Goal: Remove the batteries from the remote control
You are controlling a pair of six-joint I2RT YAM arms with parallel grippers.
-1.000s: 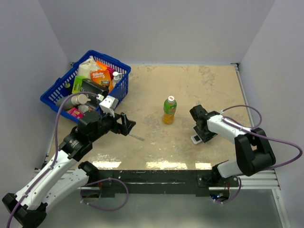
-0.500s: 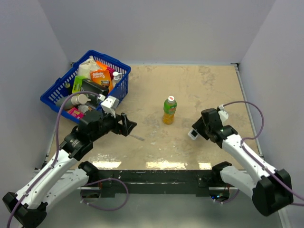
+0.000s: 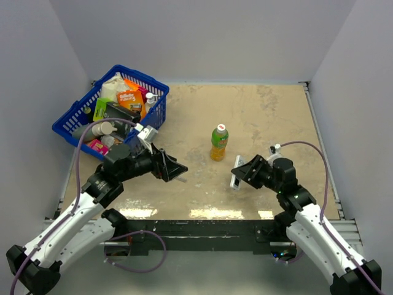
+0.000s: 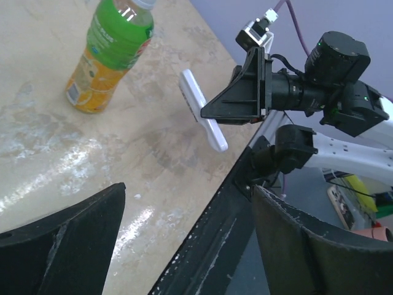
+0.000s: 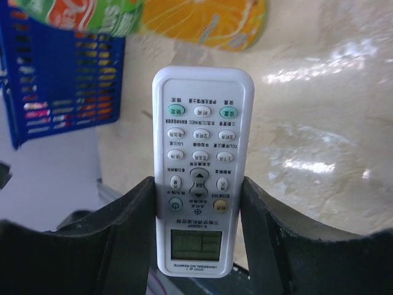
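The white remote control is off the table, gripped across its width by my right gripper, its free end pointing to the back of the table. In the right wrist view the remote shows its button face and small screen, and the gripper is shut on its sides. My left gripper is open and empty, facing the remote a short way to its left. In the left wrist view the remote hangs ahead of the open left gripper. No batteries or battery recess show.
A green and orange drink bottle stands upright mid-table, just behind the two grippers; it also shows in the left wrist view. A blue basket full of packets sits at the back left. The table's black front rail lies close below both grippers.
My right gripper has lifted the remote off the table at the right and carried it left and nearer. My left gripper has turned a little right, towards the remote.
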